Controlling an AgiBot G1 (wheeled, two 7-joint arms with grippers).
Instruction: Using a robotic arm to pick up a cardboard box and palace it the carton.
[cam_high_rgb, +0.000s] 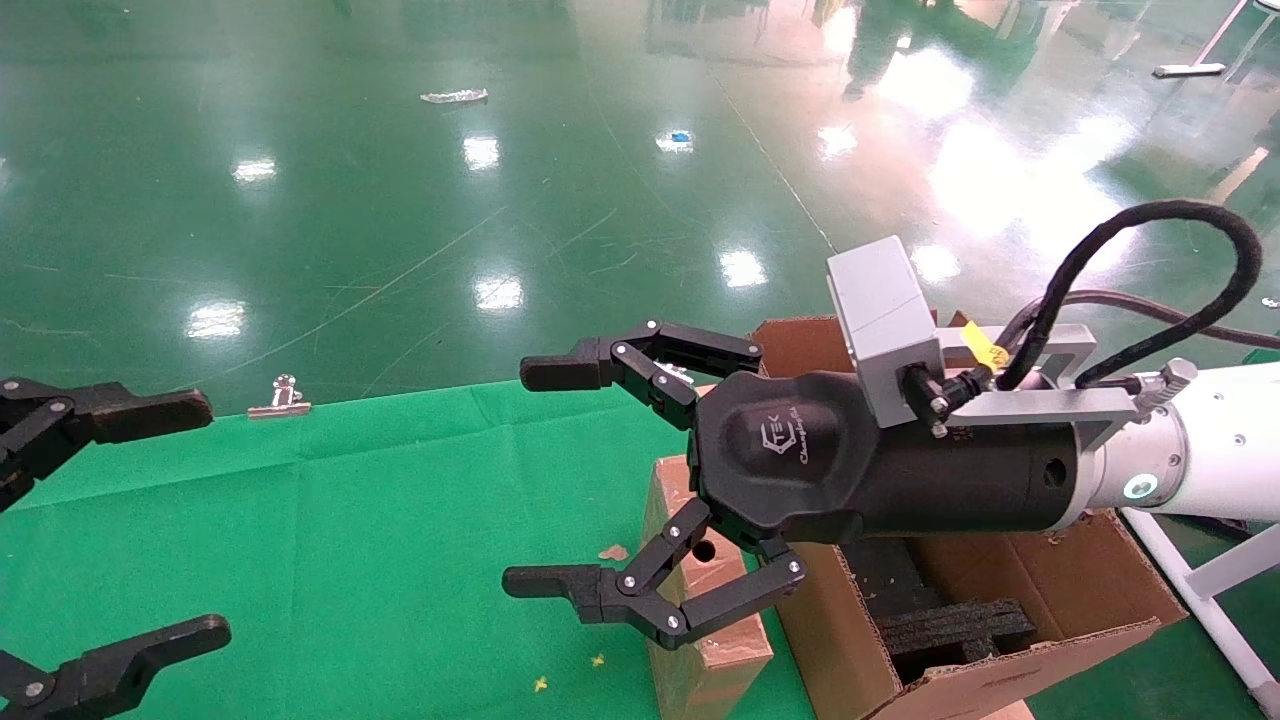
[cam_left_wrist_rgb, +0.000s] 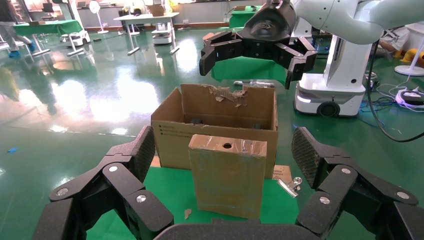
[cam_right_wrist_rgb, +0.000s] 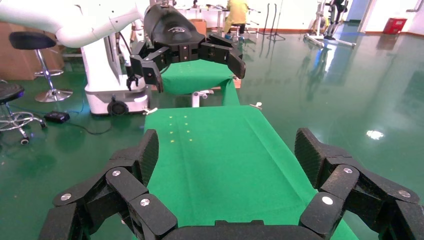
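cardboard box (cam_high_rgb: 700, 640) untouched, right gripper (cam_high_rgb: 545, 480) wide open

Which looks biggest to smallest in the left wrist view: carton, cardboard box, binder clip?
1. carton, though it sits farther back
2. cardboard box, nearer the camera
3. binder clip

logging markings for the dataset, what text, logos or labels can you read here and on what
"TEK": logo on the right gripper body, with a cursive line beneath it too small to read.
Yellow tag on the robotic arm: print unreadable.
Small black print on the carton side: too small to read.
Cardboard box: no text visible.
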